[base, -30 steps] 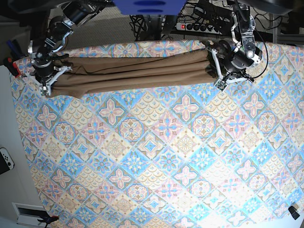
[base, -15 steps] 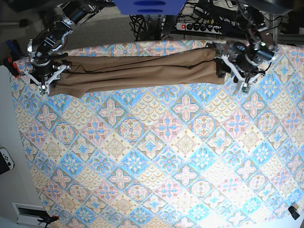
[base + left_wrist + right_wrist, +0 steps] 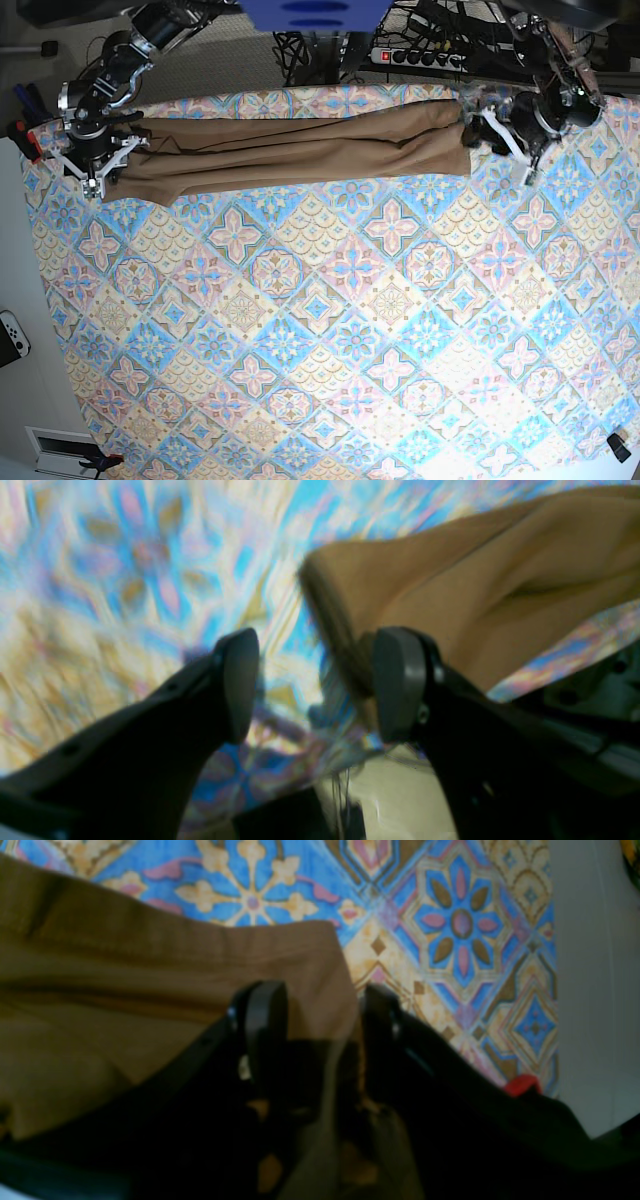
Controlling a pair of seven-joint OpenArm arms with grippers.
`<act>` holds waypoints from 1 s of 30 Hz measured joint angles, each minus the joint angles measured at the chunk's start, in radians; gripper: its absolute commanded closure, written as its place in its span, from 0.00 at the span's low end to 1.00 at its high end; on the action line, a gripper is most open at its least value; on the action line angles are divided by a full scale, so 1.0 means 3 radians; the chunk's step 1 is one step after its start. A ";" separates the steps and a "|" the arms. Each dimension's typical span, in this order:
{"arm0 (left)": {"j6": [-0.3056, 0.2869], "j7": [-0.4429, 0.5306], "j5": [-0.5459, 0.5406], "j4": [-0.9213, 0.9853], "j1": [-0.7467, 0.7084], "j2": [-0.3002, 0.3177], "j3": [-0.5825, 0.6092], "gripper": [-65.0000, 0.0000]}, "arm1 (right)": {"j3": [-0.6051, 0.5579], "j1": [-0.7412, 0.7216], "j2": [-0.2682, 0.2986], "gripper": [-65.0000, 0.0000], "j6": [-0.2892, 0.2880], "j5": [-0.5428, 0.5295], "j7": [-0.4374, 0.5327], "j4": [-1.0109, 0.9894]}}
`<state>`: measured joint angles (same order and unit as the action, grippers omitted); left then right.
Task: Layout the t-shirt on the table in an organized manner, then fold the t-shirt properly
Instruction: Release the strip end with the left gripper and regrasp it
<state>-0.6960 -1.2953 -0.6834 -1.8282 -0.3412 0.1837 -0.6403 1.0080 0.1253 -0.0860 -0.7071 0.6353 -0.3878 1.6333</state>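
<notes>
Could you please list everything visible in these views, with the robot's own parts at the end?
t-shirt: one, tan-brown, bunched into a long strip along the far edge of the table.
table: one, covered in blue, pink and cream tile-pattern cloth.
power strip: one, dark, with cables, on the floor beyond the table.
red clamp: one, at the table's corner.
white controller: one, beside the table.
left gripper: one, open, just off the shirt's end.
right gripper: one, jaws apart astride the shirt's other end.

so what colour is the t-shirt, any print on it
Plain tan-brown, no print visible. The t-shirt shows best in the base view, lying along the table's far edge.
</notes>
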 measured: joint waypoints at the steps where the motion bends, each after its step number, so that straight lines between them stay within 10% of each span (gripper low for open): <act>1: 0.0000 0.0001 0.0025 0.0070 0.0001 0.0009 0.0074 0.45 | 0.0000 0.0011 0.0000 0.63 0.0001 0.0000 0.0000 0.0000; 16: -0.0025 0.0229 -0.0081 0.0490 0.0075 0.0086 0.0722 0.47 | 0.0000 0.0024 0.0001 0.63 0.0000 0.0000 0.0001 0.0000; 23: 0.0000 0.0357 -0.0120 0.0652 0.0154 0.0061 0.0918 1.00 | 0.0000 0.0017 0.0001 0.63 0.0000 0.0003 -0.0003 0.0013; 30: -0.0008 0.0135 -0.0118 0.0674 0.0295 0.0058 0.0914 1.00 | 0.0006 0.0018 -0.0001 0.63 -0.0001 0.0000 -0.0005 0.0037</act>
<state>-0.6983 -1.2549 -0.7189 -1.6260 -0.2527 0.2012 -0.3660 1.0100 0.1307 -0.0864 -0.7074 0.6353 -0.3893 1.6444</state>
